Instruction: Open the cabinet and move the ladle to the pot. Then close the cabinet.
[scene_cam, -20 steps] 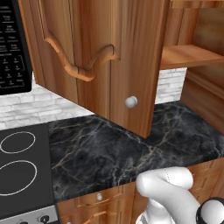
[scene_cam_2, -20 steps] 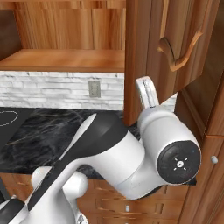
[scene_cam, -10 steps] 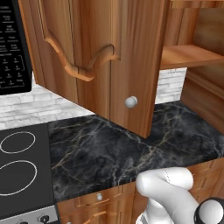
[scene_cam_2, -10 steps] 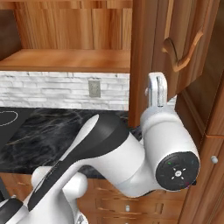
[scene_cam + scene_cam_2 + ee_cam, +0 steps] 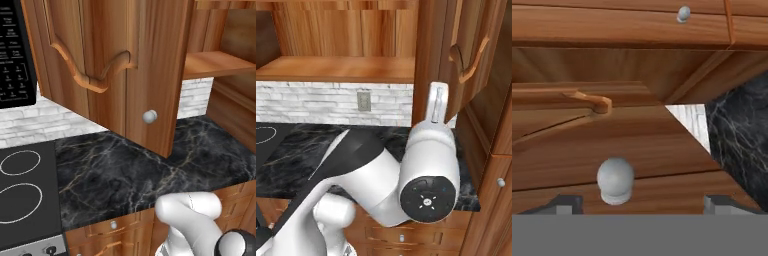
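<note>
The cabinet (image 5: 115, 45) hangs above the counter with its arched door swung out, and a bare wooden shelf (image 5: 215, 62) shows inside. In the hand view its round silver knob (image 5: 615, 180) sits just ahead of my gripper (image 5: 642, 204), left of centre between the two fingertips. The jaws stand wide apart and hold nothing. From the right base view, my gripper (image 5: 437, 95) points up at the lower edge of the door (image 5: 431, 55). The ladle and the pot are out of view.
A black marble counter (image 5: 130, 170) runs below, with a stovetop (image 5: 20, 190) at its left and a black microwave (image 5: 12, 55) above it. Drawer fronts (image 5: 112, 225) lie under the counter edge. A wall outlet (image 5: 363, 101) sits in the white brick backsplash.
In the right base view the hand and the door edge have shifted a little to the right. The jaws narrowed briefly and widened again.
</note>
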Available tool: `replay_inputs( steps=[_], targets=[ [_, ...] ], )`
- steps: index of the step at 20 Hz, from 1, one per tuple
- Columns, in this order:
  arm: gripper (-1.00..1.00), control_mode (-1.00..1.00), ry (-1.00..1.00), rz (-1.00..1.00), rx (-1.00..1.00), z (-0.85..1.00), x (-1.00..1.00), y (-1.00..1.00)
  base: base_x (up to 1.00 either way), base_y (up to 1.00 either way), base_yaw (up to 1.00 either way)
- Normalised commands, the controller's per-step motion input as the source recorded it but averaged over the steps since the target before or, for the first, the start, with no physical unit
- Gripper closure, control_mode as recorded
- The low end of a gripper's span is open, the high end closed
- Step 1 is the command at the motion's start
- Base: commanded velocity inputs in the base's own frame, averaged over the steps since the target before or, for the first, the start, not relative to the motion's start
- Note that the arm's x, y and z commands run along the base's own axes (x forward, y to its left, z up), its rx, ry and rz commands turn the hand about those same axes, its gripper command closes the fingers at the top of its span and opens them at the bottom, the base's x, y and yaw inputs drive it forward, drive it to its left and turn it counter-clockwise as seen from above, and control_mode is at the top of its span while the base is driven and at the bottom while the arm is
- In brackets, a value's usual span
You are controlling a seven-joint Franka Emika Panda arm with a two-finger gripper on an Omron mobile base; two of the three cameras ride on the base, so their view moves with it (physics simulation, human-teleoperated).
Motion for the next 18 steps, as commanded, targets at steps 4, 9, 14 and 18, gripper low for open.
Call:
replay_inputs(
  steps=[4, 9, 14, 18],
  targets=[
    [-1.0, -1.0, -0.11, -0.49, 0.0, -0.08, 0.41, 0.84, 0.0, 0.0, 0.0],
    [-1.0, -1.0, -0.08, -0.45, 0.01, 0.0, 0.39, 0.61, 0.0, 0.0, 0.0],
    [-1.0, -1.0, -0.07, -0.21, 0.03, 0.07, 0.13, 0.26, 0.0, 0.0, 0.0],
    [-1.0, -1.0, -0.05, 0.0, 0.09, 0.41, 0.05, -0.01, 0.0, 0.0, 0.0]
  ],
)
